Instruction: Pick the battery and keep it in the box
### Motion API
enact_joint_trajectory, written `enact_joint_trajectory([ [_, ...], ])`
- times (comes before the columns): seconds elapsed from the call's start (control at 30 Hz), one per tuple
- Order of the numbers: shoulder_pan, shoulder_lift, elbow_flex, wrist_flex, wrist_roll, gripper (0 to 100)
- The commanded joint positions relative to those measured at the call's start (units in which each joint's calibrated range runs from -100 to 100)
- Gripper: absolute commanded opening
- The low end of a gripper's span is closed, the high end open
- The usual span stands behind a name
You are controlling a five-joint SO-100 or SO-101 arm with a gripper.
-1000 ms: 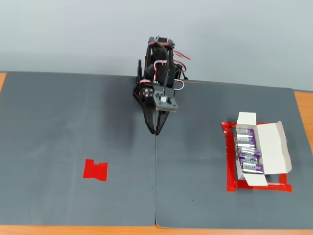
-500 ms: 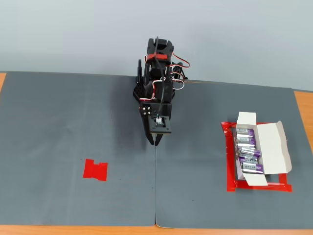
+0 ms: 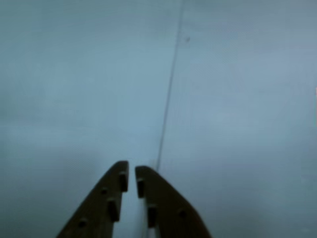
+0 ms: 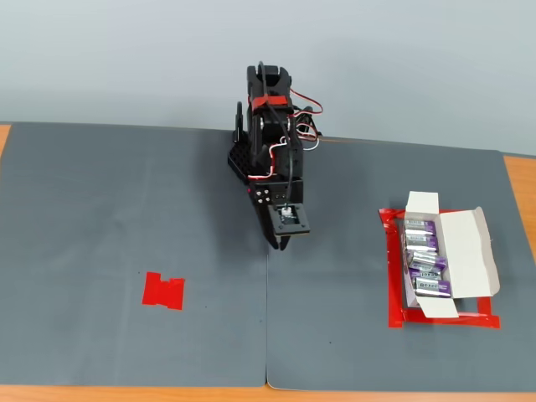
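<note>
My gripper (image 3: 131, 168) is shut, with only a thin slit between its brown fingers and nothing held. In the fixed view the black arm is folded at the back middle of the mat, and the gripper (image 4: 276, 244) points down, close to the mat. The white box (image 4: 469, 251) lies at the right with its flaps open. Several silver-and-purple batteries (image 4: 423, 243) lie in a row inside it. No battery shows outside the box. The gripper is far left of the box. The wrist view shows only bare grey mat.
A red tape border (image 4: 394, 285) frames the box. A flat red tape patch (image 4: 163, 291) lies on the left part of the grey mat (image 4: 126, 209). A seam (image 4: 267, 335) between two mat sheets runs under the gripper. The wooden table edge (image 4: 519, 184) shows at the right.
</note>
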State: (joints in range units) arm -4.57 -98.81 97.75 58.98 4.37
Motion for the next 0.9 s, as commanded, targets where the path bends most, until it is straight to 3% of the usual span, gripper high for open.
enact_joint_trajectory([
  [0.0,-1.66,-0.68,-1.01,2.22,-1.64,2],
  [0.27,-1.73,-0.77,-2.82,8.91,-5.8,2],
  [0.87,-3.08,-0.85,-4.72,15.42,-6.32,2],
])
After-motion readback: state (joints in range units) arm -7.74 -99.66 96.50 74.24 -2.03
